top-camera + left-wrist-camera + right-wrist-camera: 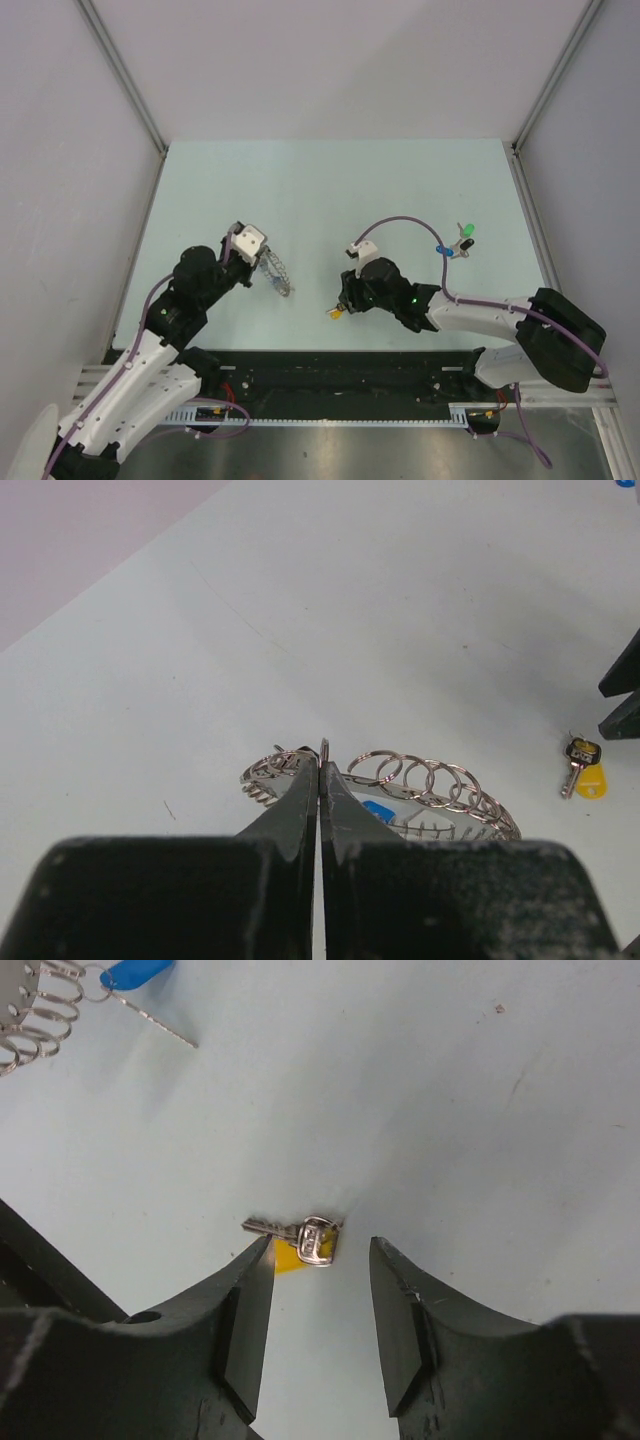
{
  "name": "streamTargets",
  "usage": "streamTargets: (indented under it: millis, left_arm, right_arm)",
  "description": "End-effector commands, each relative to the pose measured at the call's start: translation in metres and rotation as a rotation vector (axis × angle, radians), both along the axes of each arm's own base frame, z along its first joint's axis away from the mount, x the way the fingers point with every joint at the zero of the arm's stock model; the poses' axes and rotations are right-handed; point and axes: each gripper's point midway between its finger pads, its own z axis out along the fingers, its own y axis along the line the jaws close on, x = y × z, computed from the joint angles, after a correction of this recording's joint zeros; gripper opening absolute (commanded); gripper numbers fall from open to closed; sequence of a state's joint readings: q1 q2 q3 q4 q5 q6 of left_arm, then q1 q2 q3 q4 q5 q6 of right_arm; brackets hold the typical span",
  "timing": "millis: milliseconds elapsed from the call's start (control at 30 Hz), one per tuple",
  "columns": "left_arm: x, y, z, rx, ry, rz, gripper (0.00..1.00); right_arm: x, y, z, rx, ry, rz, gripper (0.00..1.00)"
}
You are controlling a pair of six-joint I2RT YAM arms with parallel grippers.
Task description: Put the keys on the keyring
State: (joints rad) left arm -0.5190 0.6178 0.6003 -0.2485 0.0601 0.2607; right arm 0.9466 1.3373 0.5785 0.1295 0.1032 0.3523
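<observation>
The keyring (pixel 430 780), a wide ring of looped grey wire, hangs above the table (pixel 330 190), and my left gripper (pixel 321 765) is shut on its near rim. From above, the left gripper (pixel 262 258) pinches the keyring (pixel 276 273) at its upper end. A blue-capped key (pixel 135 974) rests against the keyring's coils (pixel 40 1010). A yellow-capped key (pixel 310 1242) lies flat on the table just beyond my right gripper (pixel 322 1250), which is open and touches nothing. In the top view the yellow key (pixel 335 313) sits at the right gripper (pixel 341 303).
Another blue-capped key (pixel 447 250) and a green-capped key (pixel 465 232) lie together at the right of the table, behind the right arm. Grey walls close in the table on both sides. The arm bases stand along the near edge.
</observation>
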Motion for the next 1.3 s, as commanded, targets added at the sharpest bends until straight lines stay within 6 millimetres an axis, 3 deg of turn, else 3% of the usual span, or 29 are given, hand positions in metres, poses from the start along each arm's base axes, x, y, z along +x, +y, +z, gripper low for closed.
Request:
streamTargets:
  millis: [0, 433, 900, 1267]
  left_arm:
    - [0.006, 0.003, 0.031, -0.073, -0.096, 0.042, 0.0]
    - [0.006, 0.005, 0.034, -0.078, -0.096, 0.054, 0.0]
    - [0.006, 0.003, 0.031, -0.076, -0.083, 0.047, 0.0]
    - [0.006, 0.001, 0.03, -0.078, -0.078, 0.04, 0.0]
  right_arm:
    - [0.015, 0.009, 0.003, 0.01, 0.022, -0.191, 0.48]
    - [0.007, 0.018, -0.025, -0.066, 0.023, -0.321, 0.35]
    - [0.004, 0.026, -0.03, -0.098, 0.007, -0.302, 0.25]
    - [0.003, 0.022, -0.025, -0.119, -0.021, -0.294, 0.05]
